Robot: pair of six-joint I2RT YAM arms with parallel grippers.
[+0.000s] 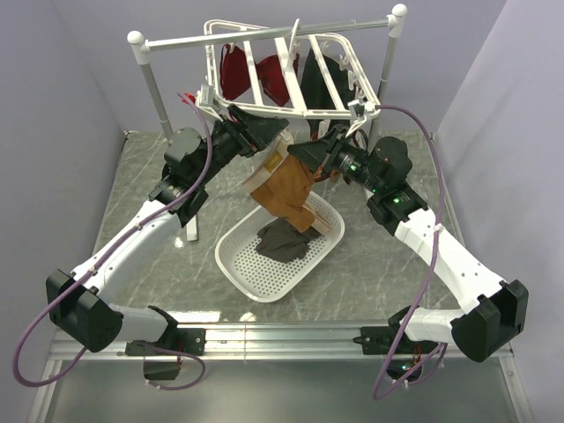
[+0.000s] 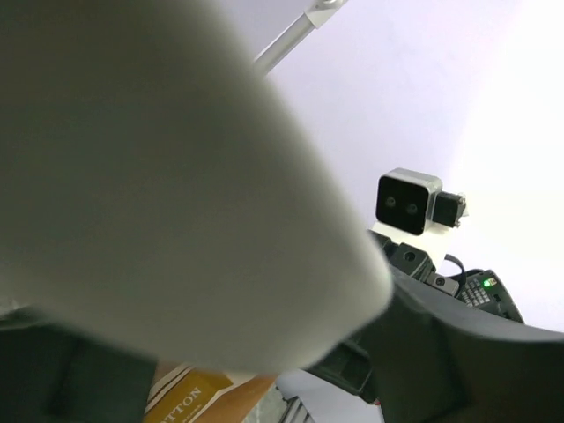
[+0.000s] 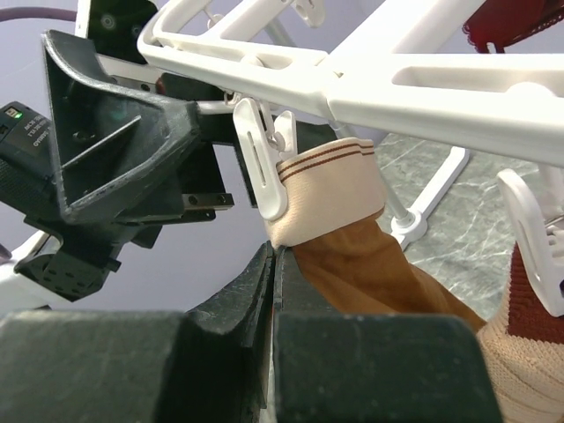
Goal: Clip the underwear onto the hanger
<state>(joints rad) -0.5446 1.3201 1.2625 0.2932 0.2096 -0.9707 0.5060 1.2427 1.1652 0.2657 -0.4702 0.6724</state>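
The white hanger (image 1: 300, 112) hangs from the rail at the back. The rust-brown underwear (image 1: 286, 189) hangs below its near edge, between both grippers. My right gripper (image 3: 275, 256) is shut on the lower edge of the beige waistband (image 3: 330, 189). A white clip (image 3: 256, 163) under the hanger (image 3: 397, 88) lies against the waistband's side. My left gripper (image 1: 275, 134) is at that clip, with one black finger (image 3: 115, 150) beside it. Its jaws are hidden. In the left wrist view a blurred white shape fills the left and middle of the frame, with the underwear's label (image 2: 189, 397) below it.
A white perforated basket (image 1: 233, 264) on the table holds a dark grey garment (image 1: 282, 240). Dark red (image 1: 256, 75) and black (image 1: 319, 79) garments hang on the hanger. The grey rail (image 1: 264, 33) stands on two posts. A pale ribbed piece (image 3: 529, 352) hangs from a second clip (image 3: 529, 233).
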